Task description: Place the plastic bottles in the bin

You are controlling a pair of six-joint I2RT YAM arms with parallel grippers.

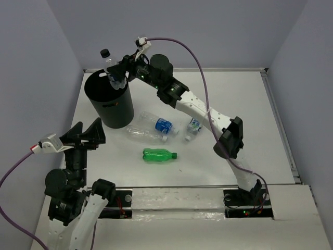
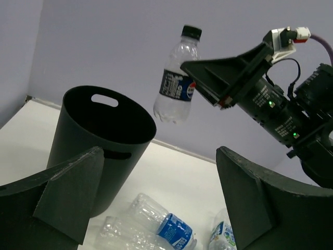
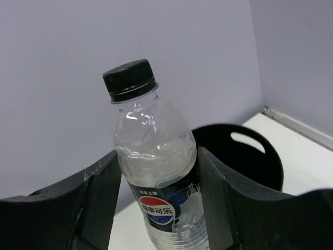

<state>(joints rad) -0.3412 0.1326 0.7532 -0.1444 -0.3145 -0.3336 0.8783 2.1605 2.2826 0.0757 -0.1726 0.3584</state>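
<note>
My right gripper (image 1: pixel 117 77) is shut on a clear bottle with a dark blue label and black cap (image 1: pixel 110 65), holding it upright over the right side of the black bin (image 1: pixel 112 110). The right wrist view shows the bottle (image 3: pixel 153 156) between the fingers, with the bin (image 3: pixel 223 151) below and behind. My left gripper (image 1: pixel 87 134) is open and empty, just below the bin. On the table lie a green bottle (image 1: pixel 158 154), a clear blue-labelled bottle (image 1: pixel 157 123), a plain clear bottle (image 1: pixel 141 133) and a small labelled clear bottle (image 1: pixel 193 126). The orange bottle is out of view.
The left wrist view shows the held bottle (image 2: pixel 177 86) above the bin (image 2: pixel 78 151), with the lying bottles (image 2: pixel 169 226) between my left fingers (image 2: pixel 260 203). Grey walls enclose the white table (image 1: pixel 234 104) at the back and sides.
</note>
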